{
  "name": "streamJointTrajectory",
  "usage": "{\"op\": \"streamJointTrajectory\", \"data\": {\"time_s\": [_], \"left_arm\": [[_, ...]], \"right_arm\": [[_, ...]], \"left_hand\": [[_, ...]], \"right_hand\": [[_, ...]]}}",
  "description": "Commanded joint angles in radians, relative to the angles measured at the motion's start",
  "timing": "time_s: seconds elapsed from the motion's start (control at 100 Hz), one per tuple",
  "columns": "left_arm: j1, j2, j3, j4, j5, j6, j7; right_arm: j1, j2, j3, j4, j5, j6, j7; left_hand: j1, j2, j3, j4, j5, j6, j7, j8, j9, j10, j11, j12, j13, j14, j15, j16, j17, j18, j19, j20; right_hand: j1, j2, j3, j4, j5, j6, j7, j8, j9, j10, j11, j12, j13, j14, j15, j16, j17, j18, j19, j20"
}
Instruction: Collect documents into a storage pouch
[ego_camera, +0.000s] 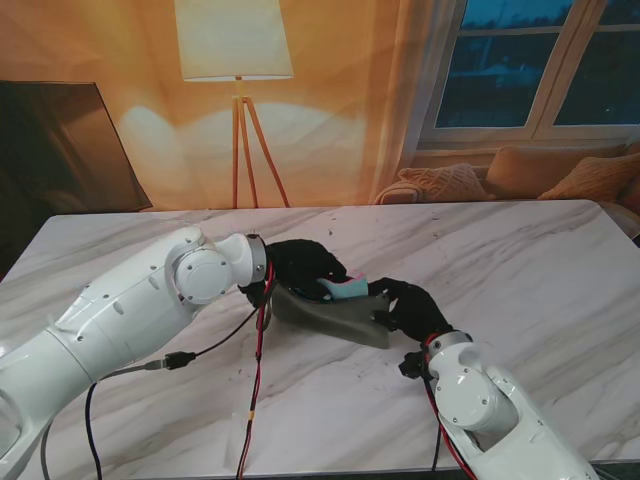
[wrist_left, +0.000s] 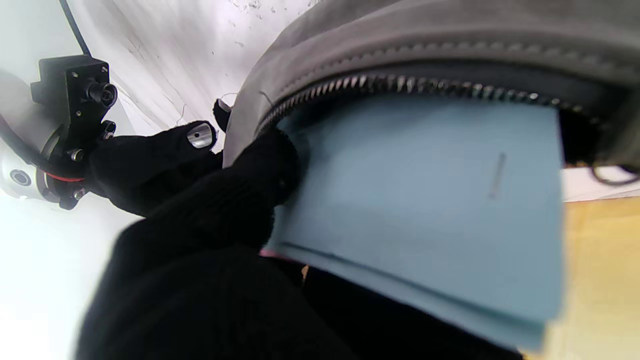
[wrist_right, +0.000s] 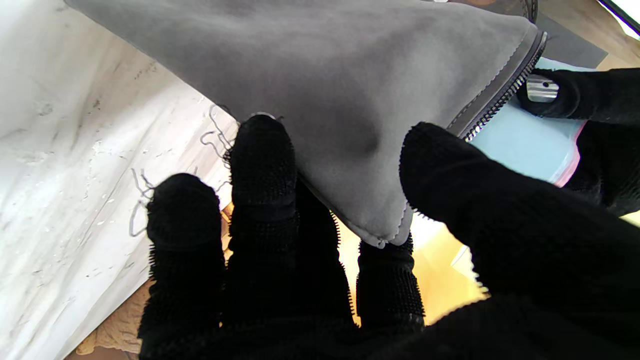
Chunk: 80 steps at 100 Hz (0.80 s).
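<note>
A grey zippered pouch (ego_camera: 335, 315) is held up off the marble table between both black-gloved hands. My left hand (ego_camera: 300, 268) is shut on a light blue booklet (ego_camera: 345, 289), whose end sits inside the pouch's open zipper mouth. Up close, the blue booklet (wrist_left: 425, 200) slides under the zipper teeth, with my left hand (wrist_left: 215, 240) pinching its edge. My right hand (ego_camera: 410, 308) is shut on the pouch's corner; in its wrist view the thumb and fingers (wrist_right: 260, 170) clamp the grey fabric (wrist_right: 325, 90), and the blue booklet (wrist_right: 525, 145) shows past the zipper.
The white marble table (ego_camera: 520, 270) stretches out on all sides of the pouch. Red and black cables (ego_camera: 258, 370) hang from my left arm over the table's near part. A floor lamp (ego_camera: 235, 60) and a sofa stand beyond the far edge.
</note>
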Motion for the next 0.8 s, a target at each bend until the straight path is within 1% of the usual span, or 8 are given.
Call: {"op": "streamJointTrajectory", "data": {"time_s": [0.0,0.12,0.29,0.38,0.44,0.54,0.66,0.79], "left_arm": [[0.015,0.003,-0.019,-0.014,0.023,0.000,-0.014],[0.058,0.017,-0.078,-0.065,0.064,0.025,-0.010],[0.112,0.030,-0.155,-0.127,0.135,0.035,0.013],[0.139,0.029,-0.188,-0.145,0.162,0.043,0.042],[0.153,0.026,-0.202,-0.149,0.180,0.046,0.070],[0.167,0.024,-0.216,-0.152,0.201,0.050,0.096],[0.182,0.022,-0.229,-0.152,0.215,0.054,0.119],[0.187,0.027,-0.237,-0.159,0.213,0.056,0.103]], "right_arm": [[-0.007,-0.001,0.001,-0.001,-0.001,0.001,0.015],[-0.008,-0.001,0.001,-0.003,-0.001,0.004,0.016],[-0.008,-0.001,-0.002,-0.005,0.002,0.006,0.018],[-0.009,-0.001,-0.003,-0.006,0.003,0.006,0.018],[-0.009,-0.001,-0.003,-0.007,0.002,0.006,0.018],[-0.009,0.000,-0.003,-0.008,0.003,0.007,0.021],[-0.010,0.000,-0.003,-0.009,0.004,0.009,0.022],[-0.010,0.000,-0.003,-0.011,0.005,0.010,0.024]], "left_hand": [[-0.040,-0.015,0.070,-0.014,-0.023,0.001,-0.031,-0.002,-0.042,0.022,-0.075,-0.053,-0.049,0.066,-0.058,-0.030,-0.025,-0.026,-0.004,-0.015],[-0.095,-0.017,0.091,-0.005,-0.062,0.001,-0.113,0.017,-0.138,0.031,-0.164,-0.159,-0.133,0.091,-0.162,-0.059,-0.101,-0.011,-0.079,-0.009],[-0.164,0.034,0.110,0.031,-0.099,-0.003,-0.211,0.034,-0.259,0.017,-0.243,-0.205,-0.241,0.094,-0.278,-0.086,-0.209,-0.016,-0.174,-0.028],[-0.093,-0.006,0.098,0.000,-0.068,-0.025,-0.186,0.062,-0.255,0.015,-0.235,-0.201,-0.247,0.089,-0.294,-0.082,-0.215,-0.018,-0.182,-0.025],[-0.040,-0.029,0.096,-0.023,-0.033,-0.041,-0.110,0.044,-0.205,0.015,-0.221,-0.083,-0.231,0.080,-0.276,-0.071,-0.202,-0.018,-0.174,-0.021],[-0.004,-0.039,0.107,-0.036,0.013,-0.050,-0.038,0.029,-0.116,0.004,-0.161,0.056,-0.180,0.065,-0.191,-0.038,-0.151,-0.023,-0.134,-0.017],[0.017,-0.047,0.116,-0.044,0.051,-0.051,0.023,0.003,-0.063,-0.007,-0.074,0.140,-0.130,0.050,-0.073,0.016,-0.112,-0.028,-0.091,-0.007],[0.010,-0.058,0.134,-0.046,0.075,-0.036,0.065,-0.023,-0.023,0.008,0.072,0.155,-0.053,0.033,0.058,0.063,-0.050,-0.031,-0.024,0.017]], "right_hand": [[0.004,-0.009,0.041,0.035,0.017,0.044,0.004,0.005,0.026,-0.014,0.015,-0.005,0.030,-0.025,0.017,0.006,0.011,-0.014,0.017,0.006],[0.003,-0.009,0.041,0.035,0.016,0.044,0.004,0.005,0.025,-0.013,0.014,-0.006,0.030,-0.025,0.017,0.006,0.010,-0.015,0.017,0.005],[-0.002,-0.008,0.041,0.035,0.016,0.044,0.003,0.005,0.021,-0.013,0.012,-0.006,0.025,-0.024,0.015,0.005,0.008,-0.016,0.016,0.004],[-0.004,-0.006,0.040,0.035,0.016,0.043,0.003,0.005,0.021,-0.012,0.012,-0.006,0.025,-0.024,0.015,0.006,0.007,-0.016,0.016,0.003],[-0.004,-0.006,0.039,0.035,0.017,0.043,0.003,0.005,0.022,-0.015,0.012,-0.006,0.025,-0.024,0.015,0.006,0.006,-0.015,0.015,0.003],[-0.011,-0.005,0.037,0.034,0.015,0.042,0.002,0.004,0.019,-0.015,0.010,-0.007,0.022,-0.023,0.013,0.005,0.003,-0.016,0.014,0.003],[-0.013,-0.003,0.036,0.034,0.016,0.041,0.001,0.004,0.018,-0.016,0.009,-0.007,0.020,-0.023,0.013,0.005,0.000,-0.015,0.015,0.004],[-0.015,-0.003,0.035,0.034,0.016,0.041,0.001,0.004,0.016,-0.015,0.008,-0.007,0.018,-0.022,0.012,0.005,-0.001,-0.015,0.014,0.004]]}}
